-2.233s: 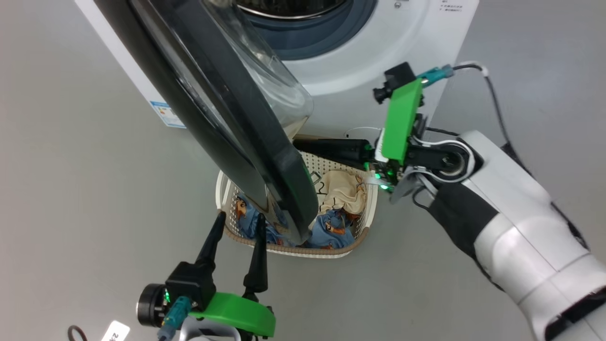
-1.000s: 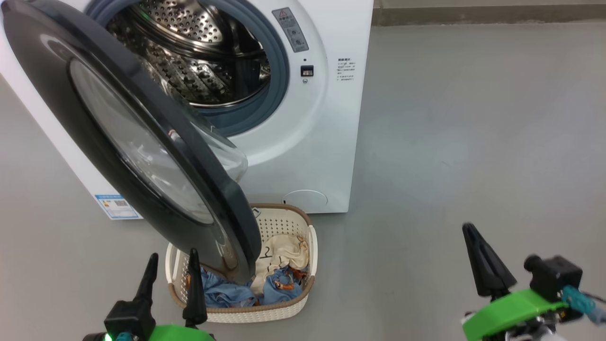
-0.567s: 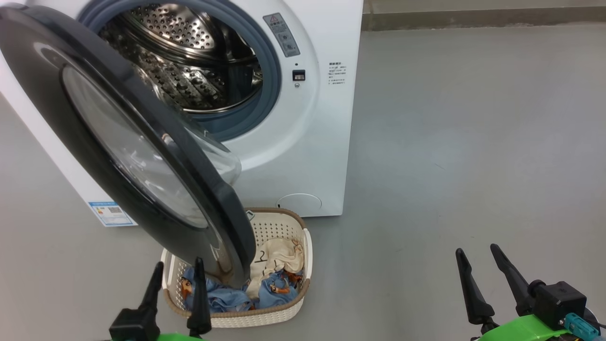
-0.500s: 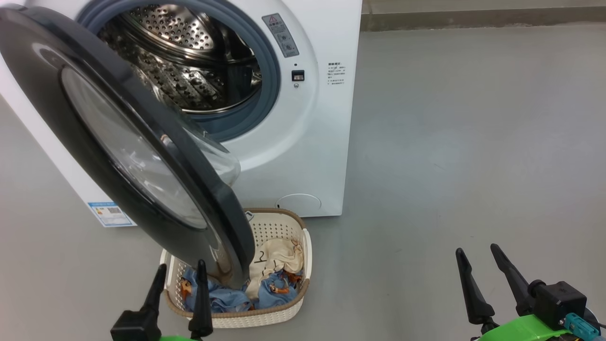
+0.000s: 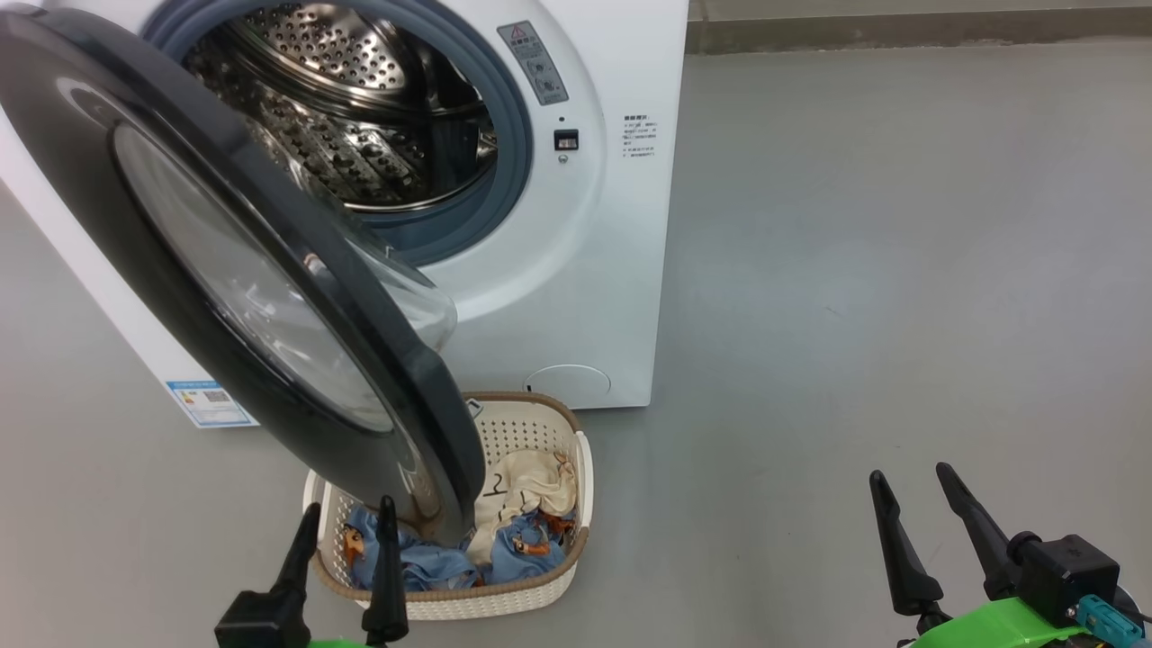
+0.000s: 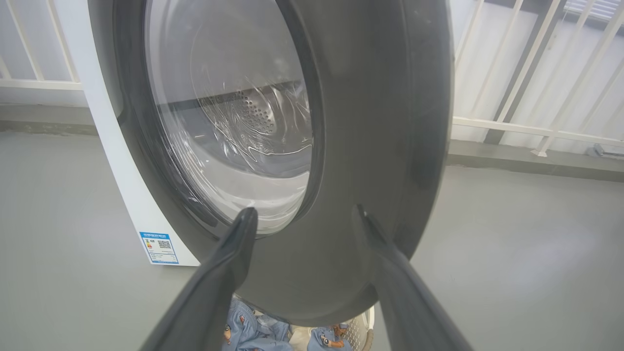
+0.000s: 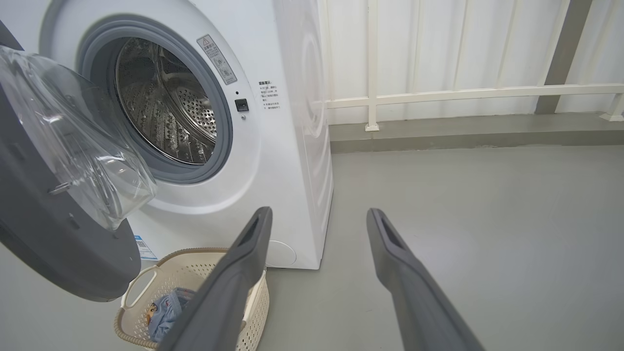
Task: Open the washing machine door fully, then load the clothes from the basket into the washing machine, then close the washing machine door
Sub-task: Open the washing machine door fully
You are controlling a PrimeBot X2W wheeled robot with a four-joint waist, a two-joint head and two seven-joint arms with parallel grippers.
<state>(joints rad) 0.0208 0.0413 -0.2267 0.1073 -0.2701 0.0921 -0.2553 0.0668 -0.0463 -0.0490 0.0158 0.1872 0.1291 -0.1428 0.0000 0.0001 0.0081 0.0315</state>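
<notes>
The white washing machine (image 5: 585, 270) stands with its steel drum (image 5: 360, 117) exposed. Its black-rimmed door (image 5: 225, 270) hangs swung out, partly open, over the cream basket (image 5: 504, 594) on the floor. Inside the basket lie the clothes: light blue printed pieces (image 5: 423, 562) and a cream cloth (image 5: 531, 481) marked "2". My left gripper (image 5: 349, 513) is open, empty, just in front of the basket, facing the door's outer face (image 6: 370, 146). My right gripper (image 5: 909, 479) is open and empty over bare floor at the lower right; its wrist view shows the drum opening (image 7: 165, 102) and basket (image 7: 146, 287).
Grey floor (image 5: 855, 270) stretches to the right of the machine. A white railing (image 7: 463, 92) and a low kerb run behind it. A blue label (image 5: 207, 403) sits low on the machine's left side. The door overhangs the basket's left half.
The head camera has risen and pulled back from the basket. The right arm left the basket's far side for the lower right, and its gripper went from shut to open. The left gripper stays open.
</notes>
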